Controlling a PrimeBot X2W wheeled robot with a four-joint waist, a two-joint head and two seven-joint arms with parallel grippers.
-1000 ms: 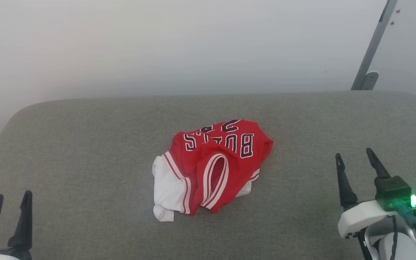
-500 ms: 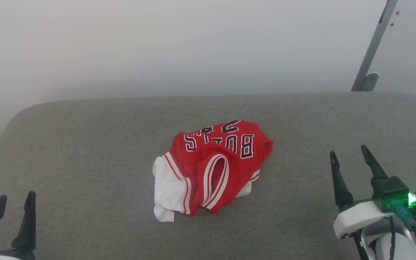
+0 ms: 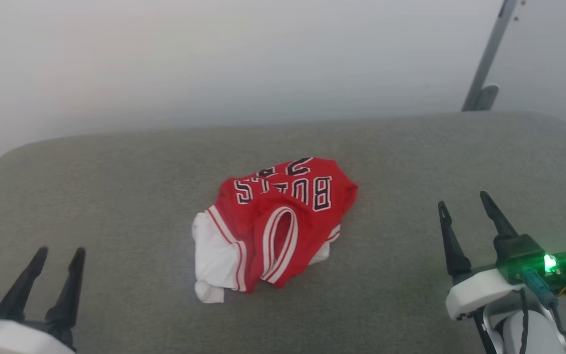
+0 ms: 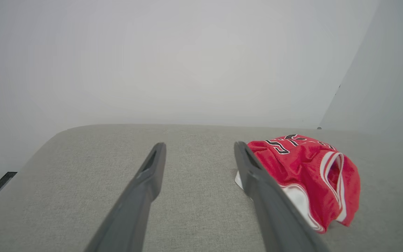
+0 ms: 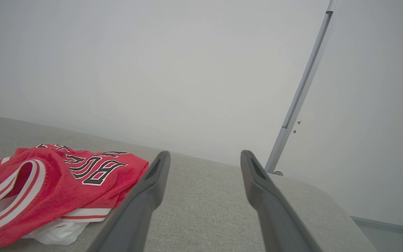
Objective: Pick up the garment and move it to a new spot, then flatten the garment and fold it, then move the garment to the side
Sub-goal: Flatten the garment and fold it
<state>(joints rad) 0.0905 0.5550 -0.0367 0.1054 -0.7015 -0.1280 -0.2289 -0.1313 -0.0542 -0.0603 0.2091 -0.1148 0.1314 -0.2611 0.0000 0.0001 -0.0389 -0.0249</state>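
A grey fabric-covered surface (image 3: 116, 187) with rounded corners is lying before a plain pale wall (image 3: 214, 59), while a slanted grey metal pole (image 3: 489, 54) is leaning behind its far right edge.

The crumpled red basketball jersey with white sleeves and striped trim (image 3: 273, 231) carries the only writing here: black block letters outlined in white (image 3: 285, 192), upside down in the head view, spelling BULLS, with the middle letters pinched in a crease. Beyond them a black, white-edged 2 (image 3: 298, 167) shows, the digit beside it lost in the folds. From the right wrist view only the B and U (image 5: 98, 173) read cleanly
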